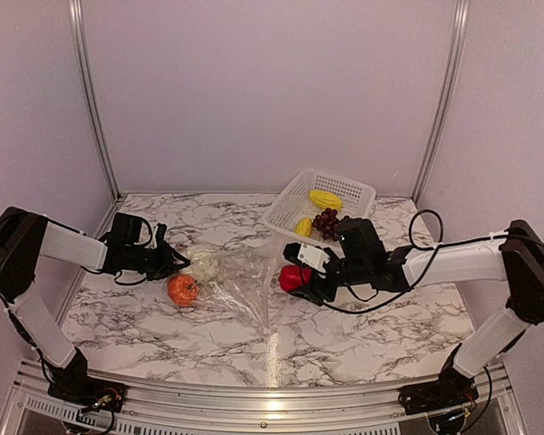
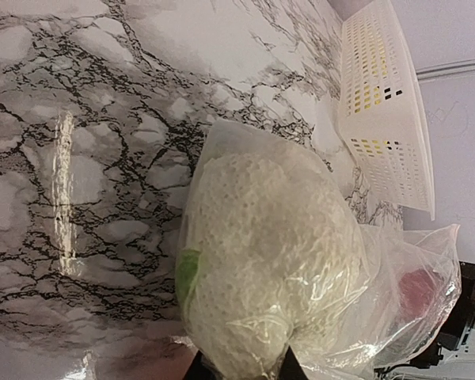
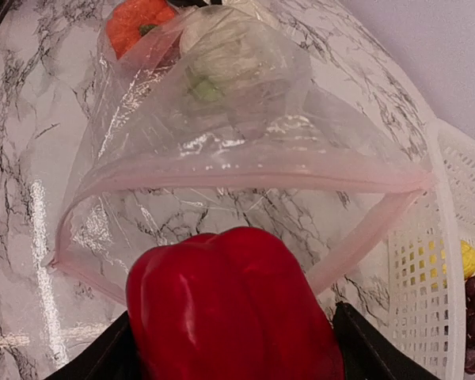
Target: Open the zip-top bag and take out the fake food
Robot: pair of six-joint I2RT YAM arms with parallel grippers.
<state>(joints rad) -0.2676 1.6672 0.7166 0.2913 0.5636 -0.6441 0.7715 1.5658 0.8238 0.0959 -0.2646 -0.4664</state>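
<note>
The clear zip-top bag (image 1: 245,283) lies on the marble table, its pink-edged mouth (image 3: 245,180) gaping toward my right gripper. A white lumpy piece (image 1: 202,263) with a green spot sits inside it at the far end (image 2: 269,253). My left gripper (image 1: 170,263) is shut on the bag's plastic at that end (image 2: 245,372). My right gripper (image 1: 301,277) is shut on a red pepper-shaped piece (image 3: 229,309), held just outside the bag's mouth. An orange round piece (image 1: 183,290) lies at the bag's left end; I cannot tell whether it is inside.
A white perforated basket (image 1: 295,195) stands at the back right, close behind my right gripper. It holds two yellow fruits (image 1: 325,198) and a dark grape bunch (image 1: 326,222). Its wall shows in both wrist views (image 2: 388,119) (image 3: 427,301).
</note>
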